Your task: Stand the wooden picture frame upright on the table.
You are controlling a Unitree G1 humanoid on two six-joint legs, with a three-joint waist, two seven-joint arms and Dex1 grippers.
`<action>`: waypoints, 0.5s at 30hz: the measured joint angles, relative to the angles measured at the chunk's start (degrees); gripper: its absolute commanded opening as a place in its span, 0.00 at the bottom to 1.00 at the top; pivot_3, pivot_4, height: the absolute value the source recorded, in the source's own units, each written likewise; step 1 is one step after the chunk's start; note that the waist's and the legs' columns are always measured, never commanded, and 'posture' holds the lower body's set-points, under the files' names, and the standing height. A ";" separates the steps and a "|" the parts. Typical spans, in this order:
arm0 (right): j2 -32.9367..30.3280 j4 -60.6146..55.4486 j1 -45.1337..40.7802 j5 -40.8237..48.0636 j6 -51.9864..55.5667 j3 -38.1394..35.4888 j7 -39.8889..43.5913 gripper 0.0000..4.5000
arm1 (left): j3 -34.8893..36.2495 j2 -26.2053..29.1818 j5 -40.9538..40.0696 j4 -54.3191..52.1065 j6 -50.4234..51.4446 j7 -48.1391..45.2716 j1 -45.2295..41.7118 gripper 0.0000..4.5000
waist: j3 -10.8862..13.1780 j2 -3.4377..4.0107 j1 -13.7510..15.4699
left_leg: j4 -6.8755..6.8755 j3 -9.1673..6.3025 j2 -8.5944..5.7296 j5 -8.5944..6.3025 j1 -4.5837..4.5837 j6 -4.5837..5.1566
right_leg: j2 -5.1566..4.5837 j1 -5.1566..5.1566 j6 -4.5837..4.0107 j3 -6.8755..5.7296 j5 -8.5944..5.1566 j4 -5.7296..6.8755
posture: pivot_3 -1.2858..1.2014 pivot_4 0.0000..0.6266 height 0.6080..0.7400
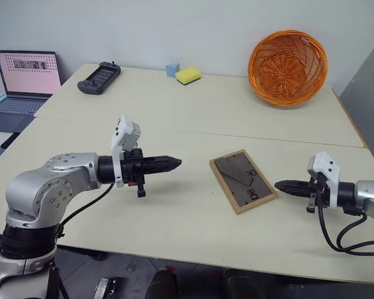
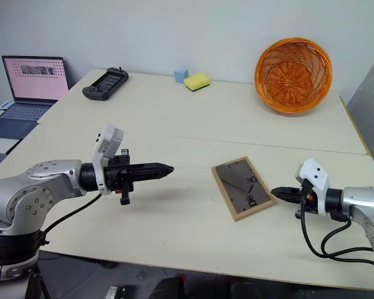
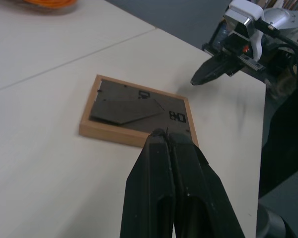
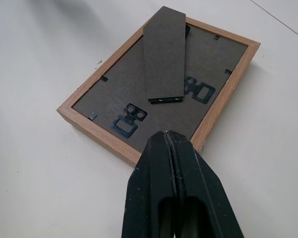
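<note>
- Wooden picture frame [image 1: 242,180] lies face-down on counter [image 1: 174,218].
- Left end effector [image 1: 172,163], at frame's 9 o'clock: closed, empty.
- Right end effector [image 1: 282,185], 3 o'clock: closed, empty.

My left gripper [image 1: 174,163], with its two black fingers pressed together into one point, holds nothing. Its silver arm reaches in from my left side, and the gripper lies almost level, pointing across toward my right gripper [image 1: 280,185]. That one is also closed and empty, tilted slightly down, pointing back toward my left one, well apart from it.
</note>
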 measured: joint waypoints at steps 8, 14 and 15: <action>0.64 -0.92 -0.02 0.05 1.00 -0.03 -1.01 0.00 | -0.83 -0.21 0.92 0.71 -0.01 1.87 -1.43 0.00 | 0.00 0.00 0.06 | 0.01 0.00 0.00 0.00 0.00 0.00 | 0.00 0.00 0.00 0.01 0.00 0.00 | 0.52 0.24 1.00; 1.15 -0.92 -0.13 0.07 1.70 -0.04 -1.14 0.00 | -1.10 -0.38 0.81 0.97 0.08 2.62 -1.66 0.00 | 0.00 0.00 0.07 | 0.01 0.00 0.00 0.00 0.00 0.00 | 0.00 0.00 0.00 0.00 0.00 0.00 | 0.52 0.24 1.00; 1.18 -0.92 -0.18 0.07 1.72 -0.04 -1.15 0.00 | -1.11 -0.40 0.81 0.97 0.07 2.62 -1.71 0.00 | 0.00 0.00 0.07 | 0.01 0.00 0.00 0.00 0.00 0.00 | 0.00 0.00 0.00 0.00 0.00 0.01 | 0.52 0.24 1.00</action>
